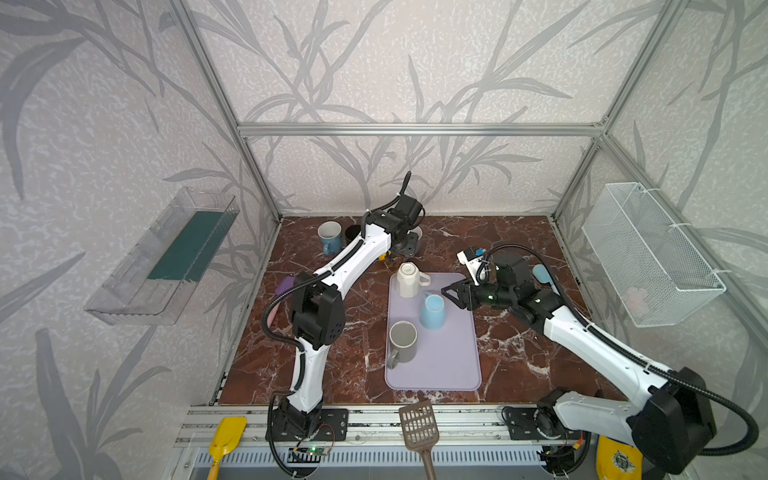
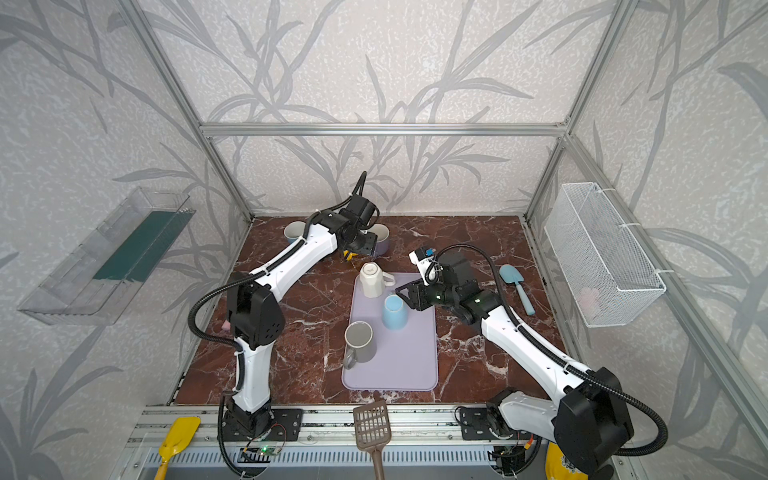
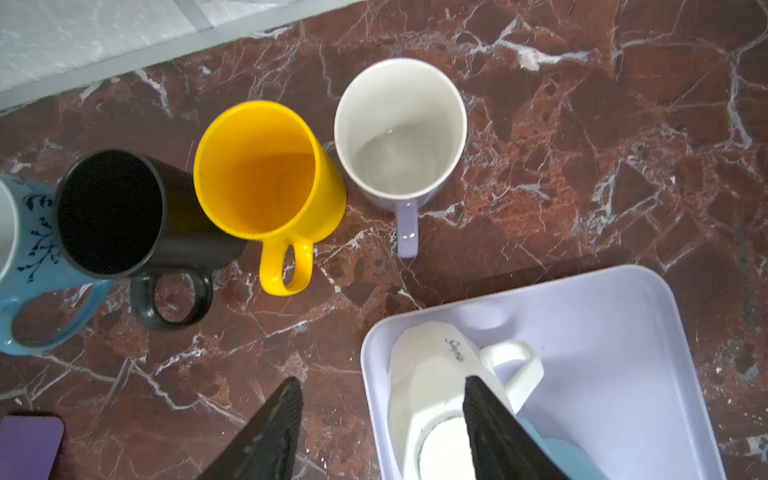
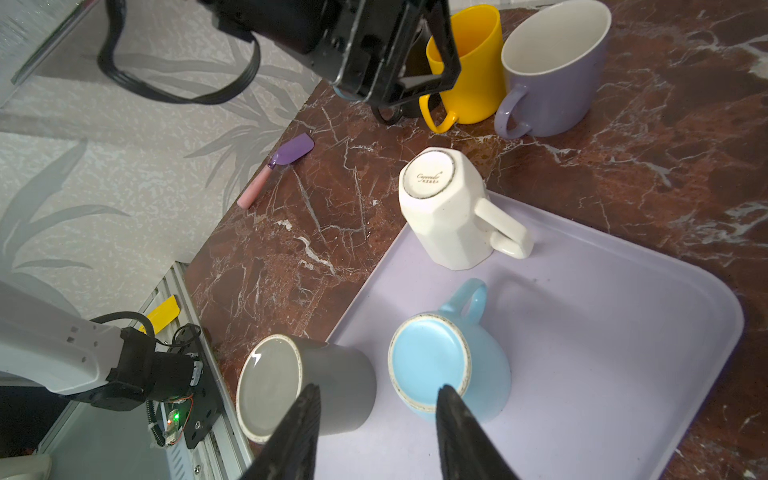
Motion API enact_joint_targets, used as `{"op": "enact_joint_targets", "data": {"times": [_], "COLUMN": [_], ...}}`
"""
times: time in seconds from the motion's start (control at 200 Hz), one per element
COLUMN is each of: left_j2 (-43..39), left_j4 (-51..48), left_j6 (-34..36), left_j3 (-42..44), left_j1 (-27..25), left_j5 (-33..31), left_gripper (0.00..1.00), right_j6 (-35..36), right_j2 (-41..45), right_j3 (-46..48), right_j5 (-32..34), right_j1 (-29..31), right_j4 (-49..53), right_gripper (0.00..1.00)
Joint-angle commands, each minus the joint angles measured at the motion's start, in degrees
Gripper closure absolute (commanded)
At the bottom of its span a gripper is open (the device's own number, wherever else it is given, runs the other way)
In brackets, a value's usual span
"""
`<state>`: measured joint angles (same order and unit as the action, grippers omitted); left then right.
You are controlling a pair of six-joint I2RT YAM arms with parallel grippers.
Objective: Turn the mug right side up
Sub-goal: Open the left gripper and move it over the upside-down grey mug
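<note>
hidden and cropped

in a top view the left arm (image 1: 357, 257) covers all but a sliver of the yellow mug (image 1: 382, 257); the right arm (image 1: 582, 332) hides part of the blue trowel (image 1: 540, 273). the left wrist view's edge crops the patterned blue mug (image 3: 25, 266) and purple spatula (image 3: 29, 444), and a finger (image 3: 498, 436) of the left gripper (image 3: 383, 379) half-masks the light blue mug (image 3: 577, 461). the pink thing (image 1: 634, 299) in the wire basket (image 1: 648, 249) is too faint to name.

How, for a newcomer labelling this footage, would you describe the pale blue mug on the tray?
Find the lilac tray on the red marble table; three mugs stand on it. The pale blue mug is the middle one, between the white mug at the far end and the grey mug near the front. It alone of them is blue, base up.
</note>
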<state>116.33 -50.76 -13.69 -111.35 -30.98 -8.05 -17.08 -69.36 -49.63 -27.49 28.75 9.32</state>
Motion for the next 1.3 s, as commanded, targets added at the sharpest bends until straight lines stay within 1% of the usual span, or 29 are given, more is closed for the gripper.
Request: {"op": "enact_joint_targets", "data": {"times": [0.0, 0.255, 0.425, 0.48, 0.74, 0.855, 1.02, 1.165, 1.19, 1.294], "left_j2": [-6.11, -19.63, -26.63, -28.04, -34.49, -37.83, -43.57, -46.92, -47.66, -50.84], "left_j4": [1.86, 5.19, 7.07, 7.03, 6.87, 2.81, -1.07, -5.96, -6.32, -5.76], "left_j6": [1.02, 1.91, 1.82, 1.27, -0.07, -1.29, -3.82, -4.73, -5.72, -5.98], "left_j3": [5.56, 22.71, 31.54, 33.38, 41.64, 43.99, 48.53, 51.42, 51.66, 52.33], "left_j1": [-0.17, -0.20, -0.22, -0.22, -0.22, -0.21, -0.30, -0.68, -0.83, -1.31], "left_j5": [1.02, 1.63, 3.68, 4.19, 11.36, 12.20, 18.63, 19.06, 18.77, 23.21], "left_gripper": [0.36, 0.37, 0.38, 0.38, 0.41, 0.41, 0.44, 0.45, 0.45, 0.46], "right_j6": [0.30, -1.01, -1.21, -1.20, -0.60, -0.35, -0.65, -1.38, -1.46, -1.47], "right_j2": [-0.84, -2.82, -4.43, -5.02, -7.16, -7.54, -8.14, -8.51, -8.45, -8.86], "right_j3": [0.77, 1.81, 1.38, 1.24, -0.13, -0.85, -0.91, -1.09, -1.17, -1.76], "right_j5": [-0.55, -1.51, -1.78, -1.79, -2.05, -1.39, 0.68, 1.46, 1.66, 2.08], "right_j1": [-0.20, -0.10, -0.02, -0.04, 0.05, 0.06, 0.05, -0.03, -0.04, -0.10], "right_j4": [-0.26, -3.10, -4.13, -4.45, -3.94, -2.75, -1.94, -2.05, -2.11, -1.78], "right_gripper": [0.53, 0.53, 0.53, 0.53, 0.53, 0.53, 0.53, 0.53, 0.53, 0.53]}}
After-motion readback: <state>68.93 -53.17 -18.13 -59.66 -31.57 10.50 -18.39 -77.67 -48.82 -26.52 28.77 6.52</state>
